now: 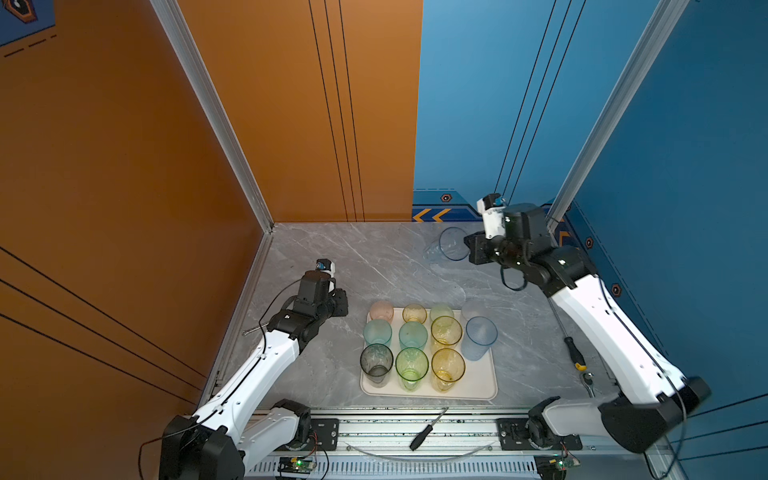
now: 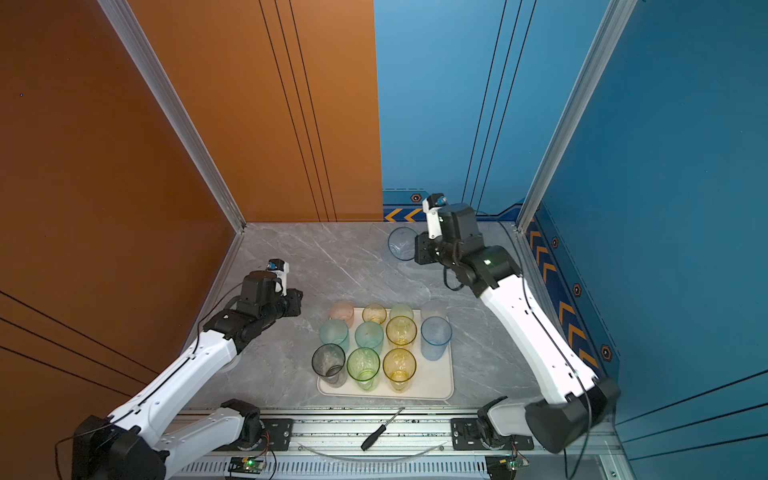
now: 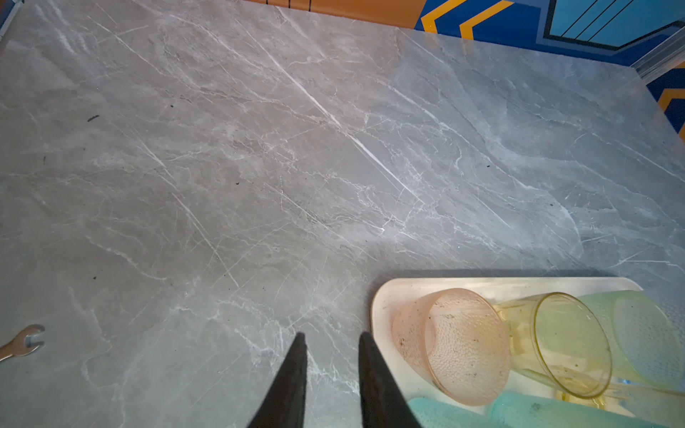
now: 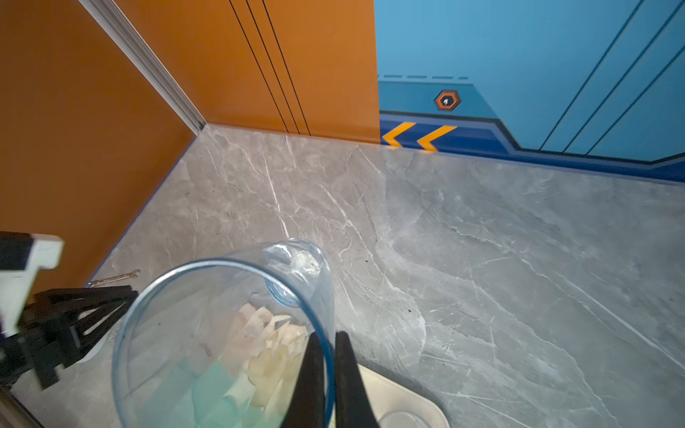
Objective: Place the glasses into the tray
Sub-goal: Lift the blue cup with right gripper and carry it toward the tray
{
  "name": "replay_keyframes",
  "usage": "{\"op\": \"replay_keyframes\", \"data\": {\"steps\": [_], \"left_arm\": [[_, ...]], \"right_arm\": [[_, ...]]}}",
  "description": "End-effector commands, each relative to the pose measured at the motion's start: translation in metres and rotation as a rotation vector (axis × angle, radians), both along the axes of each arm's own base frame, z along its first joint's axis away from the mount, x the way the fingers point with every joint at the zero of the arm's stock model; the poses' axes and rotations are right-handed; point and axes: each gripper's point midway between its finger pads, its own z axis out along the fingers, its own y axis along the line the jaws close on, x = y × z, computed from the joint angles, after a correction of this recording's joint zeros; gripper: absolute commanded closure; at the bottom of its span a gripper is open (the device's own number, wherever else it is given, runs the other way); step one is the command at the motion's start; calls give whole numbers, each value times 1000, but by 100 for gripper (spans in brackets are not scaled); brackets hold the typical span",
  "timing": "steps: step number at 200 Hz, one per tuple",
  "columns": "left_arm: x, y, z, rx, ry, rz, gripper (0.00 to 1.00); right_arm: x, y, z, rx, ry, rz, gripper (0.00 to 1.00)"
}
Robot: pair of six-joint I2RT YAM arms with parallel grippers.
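My right gripper (image 1: 470, 249) (image 4: 328, 335) is shut on the rim of a clear blue glass (image 1: 454, 243) (image 4: 222, 315), one finger inside and one outside. It holds the glass tilted in the air over the far right of the table. The cream tray (image 1: 478, 390) (image 2: 436, 392) lies near the front and holds several upright glasses, among them a pink one (image 1: 381, 311) (image 3: 456, 344), a grey one (image 1: 376, 360) and a blue one (image 1: 481, 332). My left gripper (image 1: 341, 305) (image 3: 332, 335) hovers just left of the tray's far corner, open and empty.
A black-handled screwdriver (image 1: 426, 430) lies on the front rail. A yellow-and-black screwdriver (image 1: 575, 353) and a ratchet (image 1: 588, 380) lie by the right arm. A small wrench (image 3: 22, 342) lies at the table's left edge. Orange and blue walls close in the table.
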Motion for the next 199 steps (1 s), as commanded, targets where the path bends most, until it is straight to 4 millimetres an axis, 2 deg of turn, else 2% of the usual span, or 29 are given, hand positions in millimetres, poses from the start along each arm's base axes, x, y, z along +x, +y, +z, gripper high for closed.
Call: {"op": "replay_keyframes", "data": {"steps": [1, 21, 43, 77, 101, 130, 170, 199], "left_arm": [[4, -1, 12, 20, -11, -12, 74], [6, 1, 19, 36, -20, -8, 74], [8, 6, 26, 45, -30, 6, 73], [9, 17, 29, 52, -16, 35, 74], [9, 27, 28, 46, 0, 60, 75], [12, 38, 27, 9, 11, 92, 76], [16, 36, 25, -18, 17, 93, 76], [19, 34, 18, -29, 36, 90, 76]], "right_arm": [[-46, -25, 30, 67, -71, 20, 100], [-86, -45, 34, 40, -75, 26, 100], [-123, -61, 28, 5, -53, 22, 100], [-165, -77, -5, -55, 82, 28, 100], [-189, -90, -21, -88, 149, 13, 100], [-206, -99, -36, -111, 227, -9, 100], [-212, -110, -71, -170, 392, -80, 100], [-216, -107, -93, -172, 473, -80, 100]]}}
